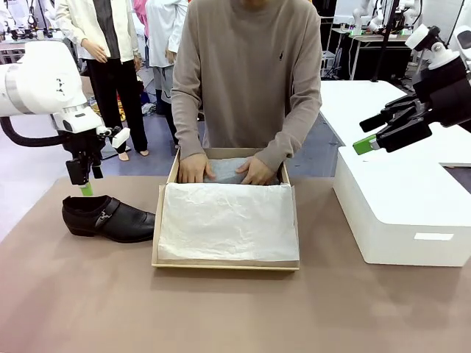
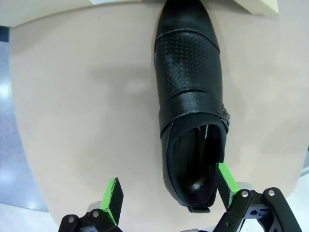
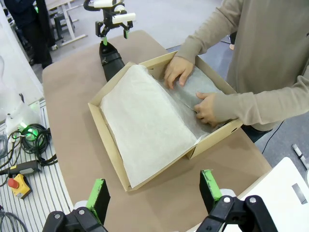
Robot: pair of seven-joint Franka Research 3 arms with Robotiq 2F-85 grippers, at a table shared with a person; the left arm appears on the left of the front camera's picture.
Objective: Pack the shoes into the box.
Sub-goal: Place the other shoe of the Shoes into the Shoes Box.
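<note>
One black shoe (image 1: 107,218) with a strap and buckle lies on its sole on the table, just left of the tan box (image 1: 224,264). My left gripper (image 1: 87,185) hangs open right above its heel. In the left wrist view the shoe (image 2: 190,96) has its heel between the spread fingers of the left gripper (image 2: 168,181). White tissue paper (image 1: 224,220) covers most of the box. At its far end the person's hands (image 1: 195,169) press on grey paper. My right gripper (image 1: 364,143) is open, raised over the white block. The right wrist view looks past the right gripper (image 3: 154,191) down at the box (image 3: 104,130) and the shoe (image 3: 111,60).
A large white block (image 1: 401,206) stands on the table to the right of the box. The person stands at the far edge, arms reaching into the box. Bare brown tabletop (image 1: 221,316) lies in front of the box and shoe.
</note>
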